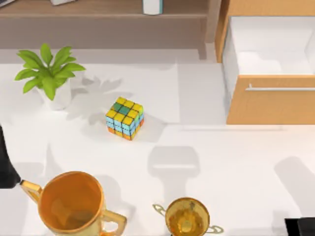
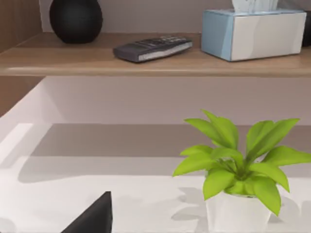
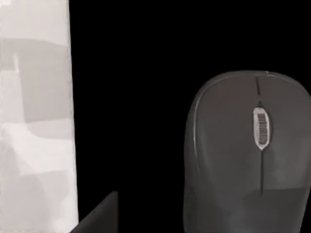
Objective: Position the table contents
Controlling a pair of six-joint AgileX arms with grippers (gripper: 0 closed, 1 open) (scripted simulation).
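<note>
The white table (image 1: 221,162) carries a multicoloured puzzle cube (image 1: 125,118) at its middle, a big golden cup (image 1: 74,204) at the front left and a small golden trophy (image 1: 187,217) at the front centre. My left arm (image 1: 6,162) sits at the left edge, behind the big cup; a dark part of its gripper (image 2: 95,216) shows in the left wrist view, facing the potted plant (image 2: 238,165). At the front right corner rests my right arm (image 1: 300,226). Its wrist view looks onto a dark grey mouse (image 3: 248,155) lying on a black mat (image 3: 131,97).
A green potted plant (image 1: 49,73) stands at the back left. A wooden drawer cabinet (image 1: 270,103) with its drawer pulled open occupies the back right. A back shelf (image 2: 97,60) holds a black round object (image 2: 76,19), a remote (image 2: 151,48) and a tissue box (image 2: 252,34).
</note>
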